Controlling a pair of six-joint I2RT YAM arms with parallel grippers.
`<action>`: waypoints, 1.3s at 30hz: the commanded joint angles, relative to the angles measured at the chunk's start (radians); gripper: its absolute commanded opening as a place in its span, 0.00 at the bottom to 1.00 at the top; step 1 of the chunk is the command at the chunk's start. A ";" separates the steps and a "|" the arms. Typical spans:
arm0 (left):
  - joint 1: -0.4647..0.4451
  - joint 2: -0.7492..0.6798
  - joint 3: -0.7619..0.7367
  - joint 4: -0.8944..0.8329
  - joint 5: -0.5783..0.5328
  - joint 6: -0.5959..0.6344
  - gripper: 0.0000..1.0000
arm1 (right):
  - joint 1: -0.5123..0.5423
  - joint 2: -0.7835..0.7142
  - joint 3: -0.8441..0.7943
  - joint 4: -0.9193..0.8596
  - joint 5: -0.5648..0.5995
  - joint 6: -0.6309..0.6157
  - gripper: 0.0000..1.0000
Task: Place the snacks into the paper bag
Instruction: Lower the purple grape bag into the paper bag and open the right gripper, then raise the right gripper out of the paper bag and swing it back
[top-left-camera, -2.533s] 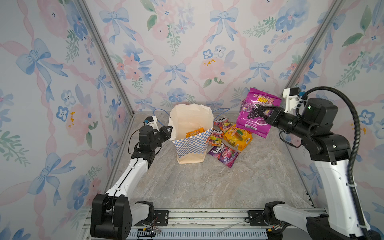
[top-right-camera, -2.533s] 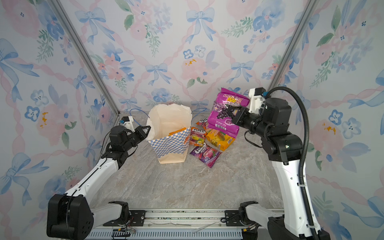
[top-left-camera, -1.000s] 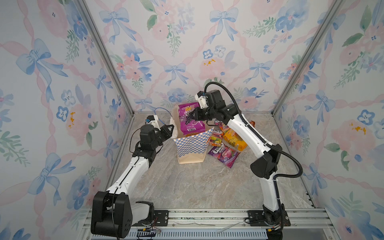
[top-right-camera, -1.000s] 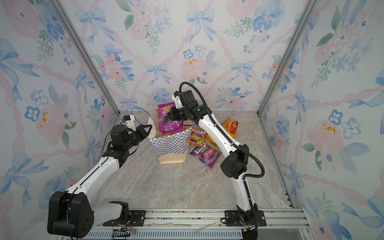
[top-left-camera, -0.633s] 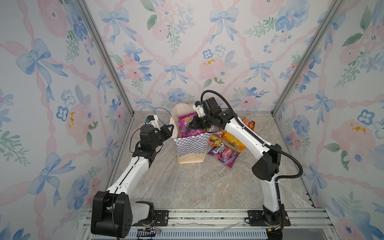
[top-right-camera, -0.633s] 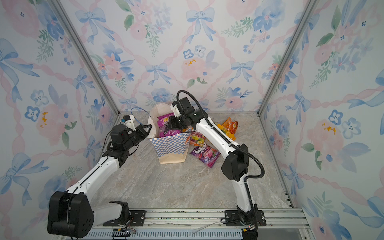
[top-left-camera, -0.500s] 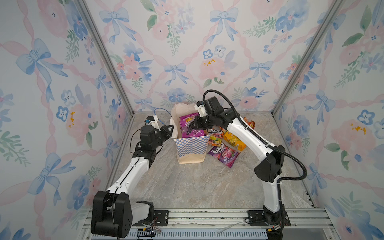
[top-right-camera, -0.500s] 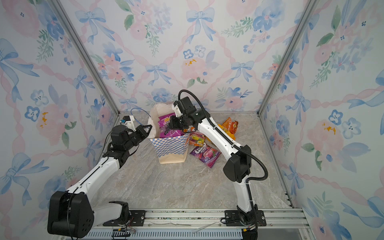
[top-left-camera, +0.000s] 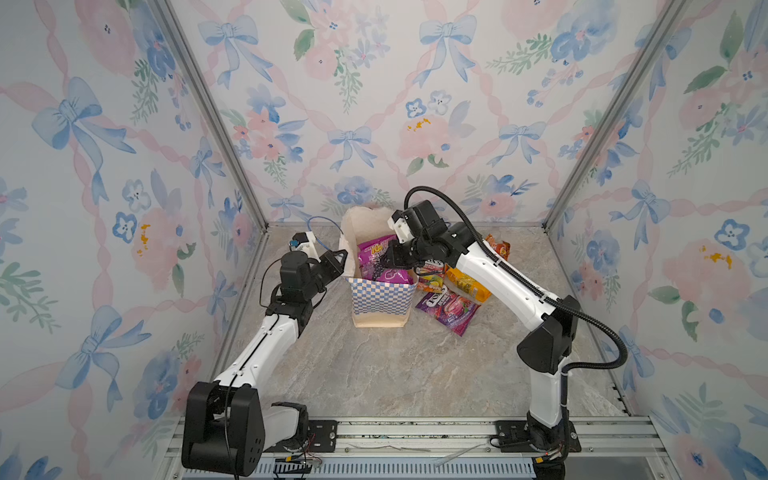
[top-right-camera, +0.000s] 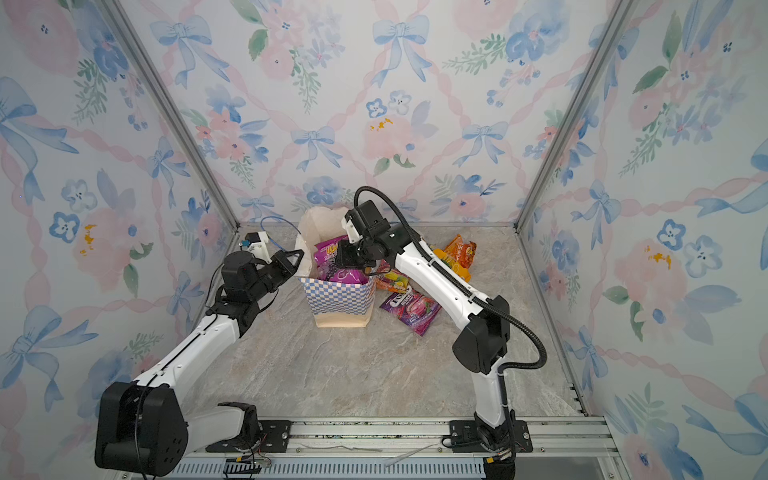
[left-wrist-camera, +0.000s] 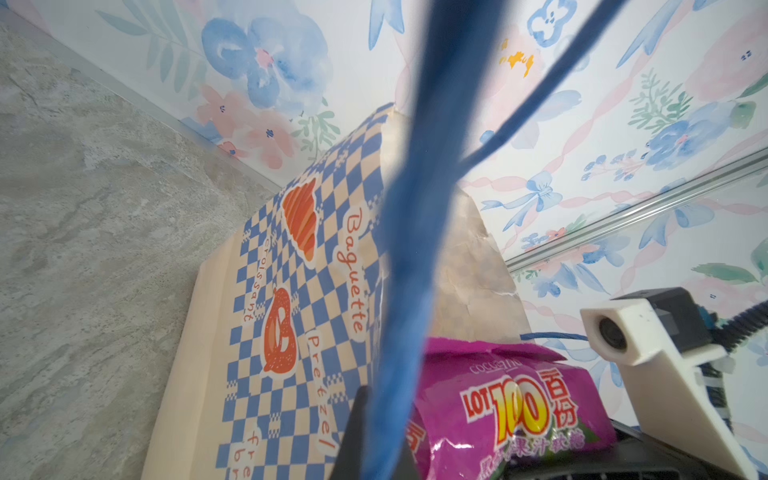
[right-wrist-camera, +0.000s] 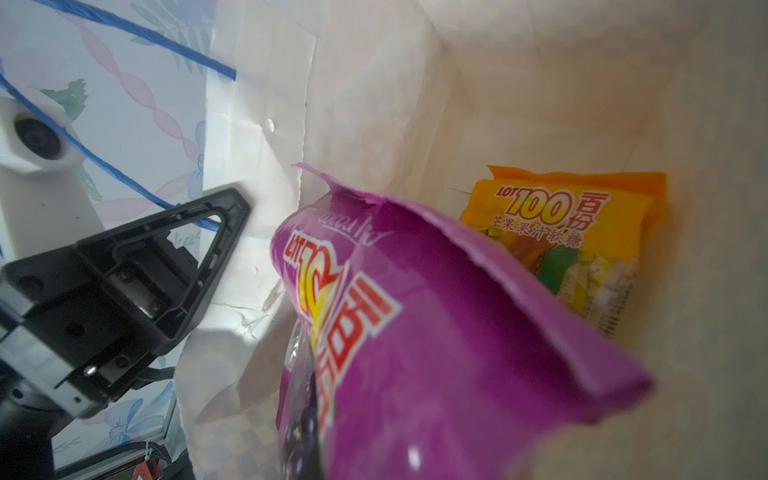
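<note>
Bag (top-left-camera: 380, 301) was seen standing upright on the worktop (top-left-camera: 395, 374) in both top views, with its mouth open upward. The bag's rim on the left arm's side was gripped by the left gripper (top-left-camera: 340, 258). Its jaws were pressed together on the paper, and in the left wrist view the blue cord (left-wrist-camera: 415, 249) was seen running down between them. The grape pack (top-left-camera: 376, 262) was pinched in the jaws of the right gripper (top-left-camera: 391, 261) by its edge on the right arm's side. That pack was held tilted and partly within the bag's mouth. Deeper inside the bag, a mango pack (right-wrist-camera: 582, 249) was seen lying against an inner wall in the right wrist view. Outside the bag, on the right arm's side, other snacks were left on the worktop. A purple packet (top-left-camera: 446, 309) lay just beside the bag's base. A yellow pack (top-left-camera: 467, 286) lay behind it, and a chip bag (top-left-camera: 496, 247) lay farther back.
</note>
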 joint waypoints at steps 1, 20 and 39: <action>-0.005 -0.012 -0.018 0.034 -0.009 -0.005 0.00 | 0.012 -0.019 0.005 0.018 -0.016 0.021 0.05; -0.005 -0.005 -0.019 0.035 -0.004 -0.005 0.00 | 0.029 0.028 0.110 -0.083 0.007 -0.057 0.63; 0.007 -0.010 -0.021 0.039 0.006 -0.007 0.00 | 0.027 -0.358 0.032 -0.299 0.085 -0.452 0.84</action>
